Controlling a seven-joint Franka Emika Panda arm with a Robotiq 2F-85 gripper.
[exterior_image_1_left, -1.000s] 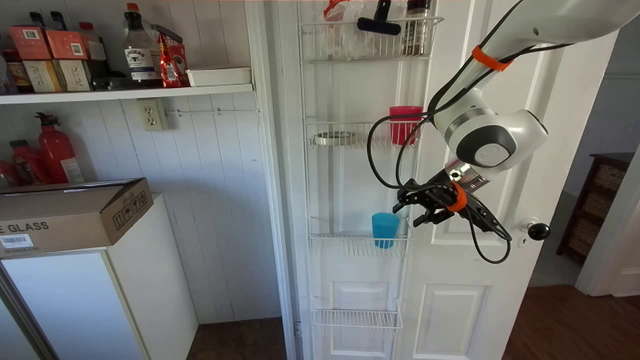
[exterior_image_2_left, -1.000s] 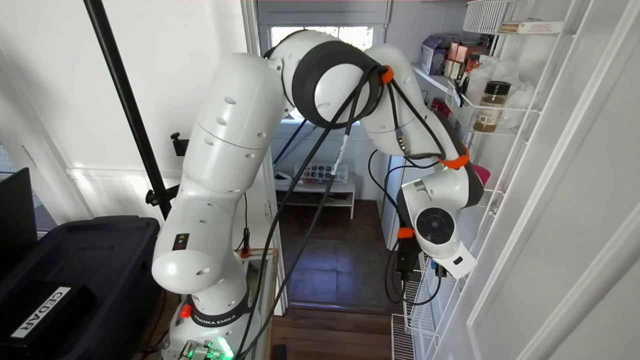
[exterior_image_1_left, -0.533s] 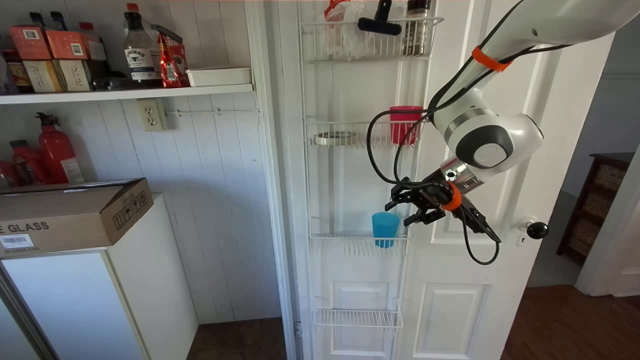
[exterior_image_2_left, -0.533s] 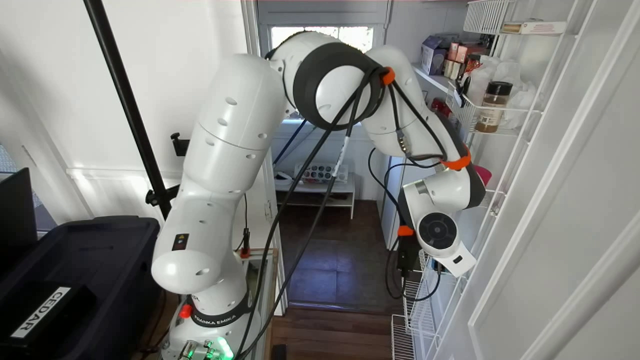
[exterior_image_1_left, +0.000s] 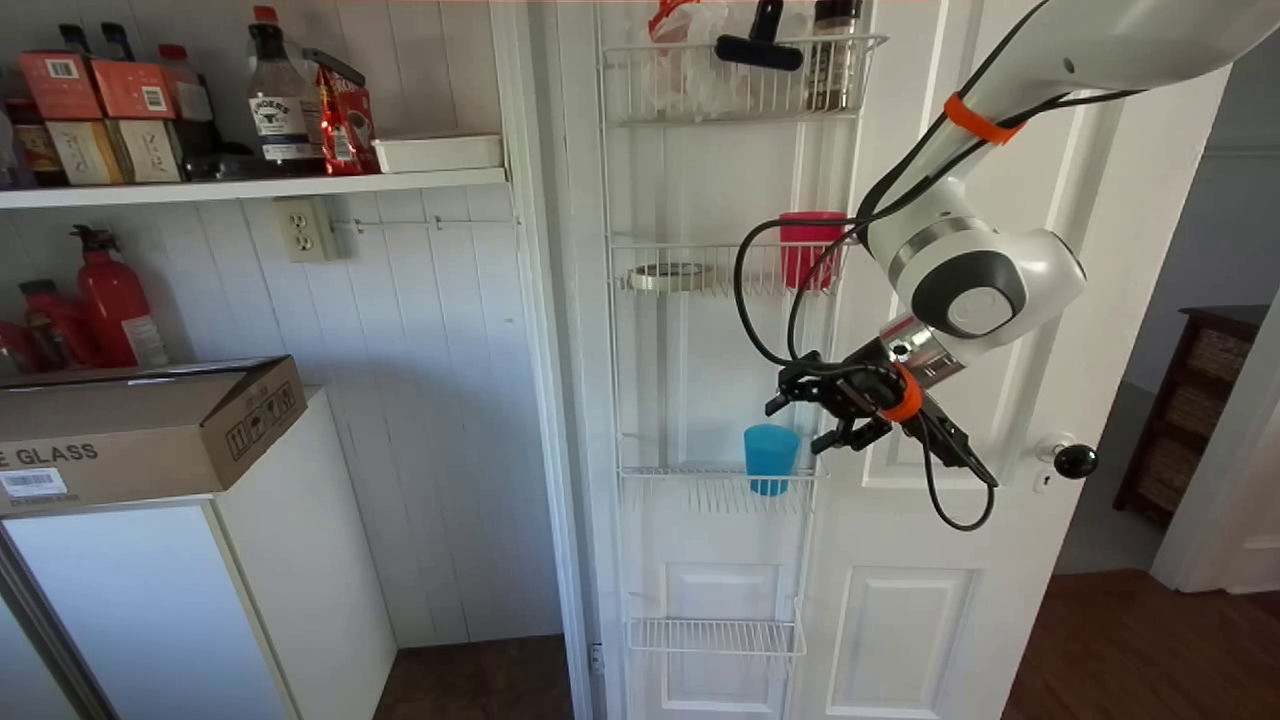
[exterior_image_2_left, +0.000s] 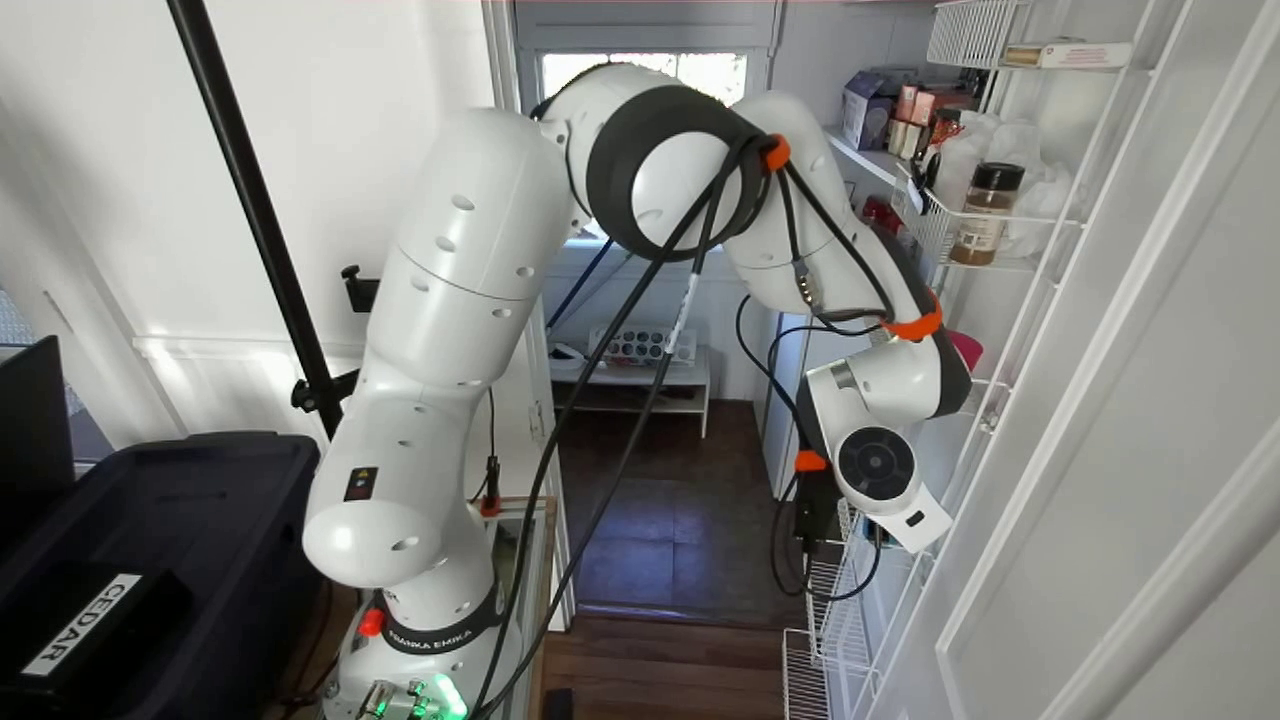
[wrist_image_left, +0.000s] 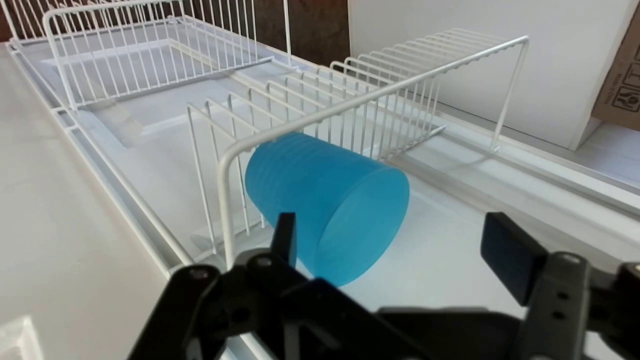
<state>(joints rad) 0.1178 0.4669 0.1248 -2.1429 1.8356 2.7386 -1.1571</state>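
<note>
In an exterior view, I am watching my end effector (exterior_image_1_left: 797, 426) hanging before the white door (exterior_image_1_left: 905, 640), its fingers (exterior_image_1_left: 840, 437) standing well apart. The blue cup (exterior_image_1_left: 770, 460) is sitting upright in a wire shelf (exterior_image_1_left: 690, 476), near the end effector at 7 o'clock. From that cup, a pink cup (exterior_image_1_left: 800, 258) is standing at 12 o'clock and a pale ring (exterior_image_1_left: 668, 284) is lying at 11, both in the next shelf up (exterior_image_1_left: 690, 246).

In an exterior view where the white arm (exterior_image_2_left: 430, 300) is filling the middle, the wrist (exterior_image_2_left: 875, 463) is blocking much of my end effector; at its 6 o'clock a scrap of blue (exterior_image_2_left: 870, 529), probably the cup, is peeking out. A spice jar (exterior_image_2_left: 985, 215) is standing at 1 o'clock from the wrist, a dark bin (exterior_image_2_left: 215, 480) at 9.

In the wrist view, the cup's open mouth is facing me near the centre. I am seeing one finger at 7 o'clock, overlapping the cup's edge, and its mate at 4, a wide gap between them.
</note>
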